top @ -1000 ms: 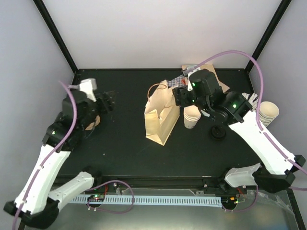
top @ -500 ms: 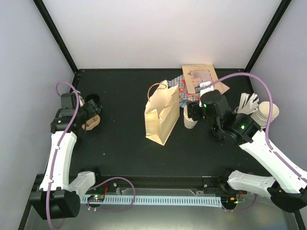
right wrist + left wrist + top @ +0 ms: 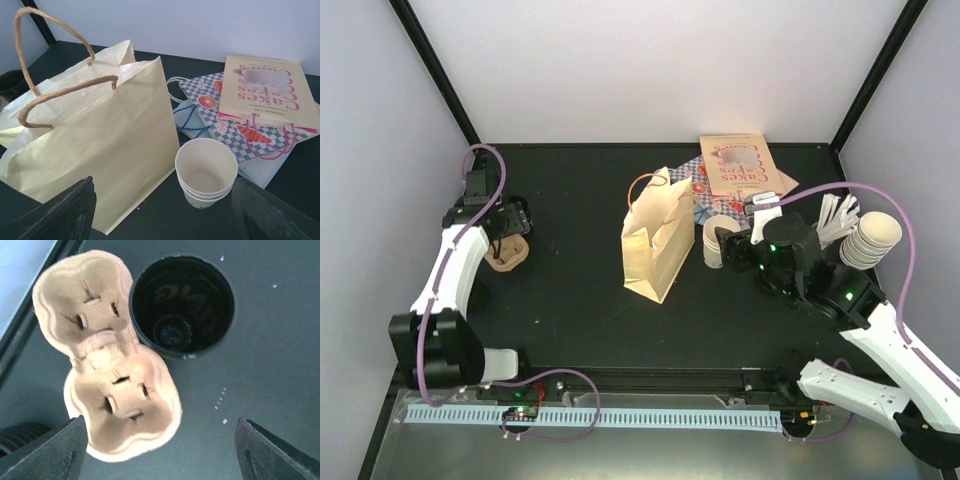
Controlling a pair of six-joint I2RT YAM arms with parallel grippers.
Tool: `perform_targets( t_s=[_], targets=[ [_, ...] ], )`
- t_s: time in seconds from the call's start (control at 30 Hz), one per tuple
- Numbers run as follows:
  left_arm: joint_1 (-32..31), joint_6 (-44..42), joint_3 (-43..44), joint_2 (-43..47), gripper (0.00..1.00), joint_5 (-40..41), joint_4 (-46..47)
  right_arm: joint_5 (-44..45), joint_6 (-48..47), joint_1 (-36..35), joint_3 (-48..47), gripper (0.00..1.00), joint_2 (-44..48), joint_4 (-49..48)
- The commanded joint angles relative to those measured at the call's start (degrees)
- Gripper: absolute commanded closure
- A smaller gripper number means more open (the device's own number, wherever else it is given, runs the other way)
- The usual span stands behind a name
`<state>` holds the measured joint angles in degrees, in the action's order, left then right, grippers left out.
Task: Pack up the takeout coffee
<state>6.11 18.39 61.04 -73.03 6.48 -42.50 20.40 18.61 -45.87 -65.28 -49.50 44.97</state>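
The takeout coffee is not in view in any frame. A tan paper bag point(image 3: 655, 245) point(image 3: 100, 145) stands open in the middle of the table, handles up. Just right of it is a short stack of lidless cream cups point(image 3: 717, 240) point(image 3: 206, 172). My right gripper point(image 3: 734, 252) point(image 3: 162, 222) is open, raised on the near right side of those cups, holding nothing. My left gripper point(image 3: 510, 216) point(image 3: 160, 462) is open at the far left. It hangs above a brown moulded cup carrier point(image 3: 507, 256) point(image 3: 110, 365) and an open black cup point(image 3: 182, 305), touching neither.
Flat printed paper bags point(image 3: 735, 170) point(image 3: 265, 95) lie at the back right. Another stack of cream cups point(image 3: 875, 238) and some white sticks point(image 3: 840, 210) sit by the right wall. Black frame posts rise at both back corners.
The left arm swung back toward the left wall over the carrier, its jaws a little wider. The right arm drew back toward the near right and now sits lower beside the cup stack.
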Motion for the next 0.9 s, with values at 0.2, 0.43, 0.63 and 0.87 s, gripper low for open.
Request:
perform_targets(
  t_s=[0.2, 0.43, 0.63, 0.87],
  targets=[
    [0.36, -7.09, 4.21, -10.60, 0.28, -0.24, 0.61, 1.06, 0.44, 0.18, 1.55, 0.19, 5.75, -1.38],
    [0.11, -8.72, 1.75, -12.57, 0.27, -5.02, 3.76, 1.07, 0.20, 0.17, 0.63, 0.19, 5.99, -1.86],
    [0.05, -5.17, 3.76, -18.43, 0.38, -1.70, 0.28, 0.67, -0.22, 0.17, 0.42, 0.19, 5.99, -2.43],
    [-0.05, -3.25, 4.79, -22.45, 0.58, -2.11, -1.53, 0.47, -0.94, 0.24, 0.11, 0.19, 5.80, -2.26]
  ],
)
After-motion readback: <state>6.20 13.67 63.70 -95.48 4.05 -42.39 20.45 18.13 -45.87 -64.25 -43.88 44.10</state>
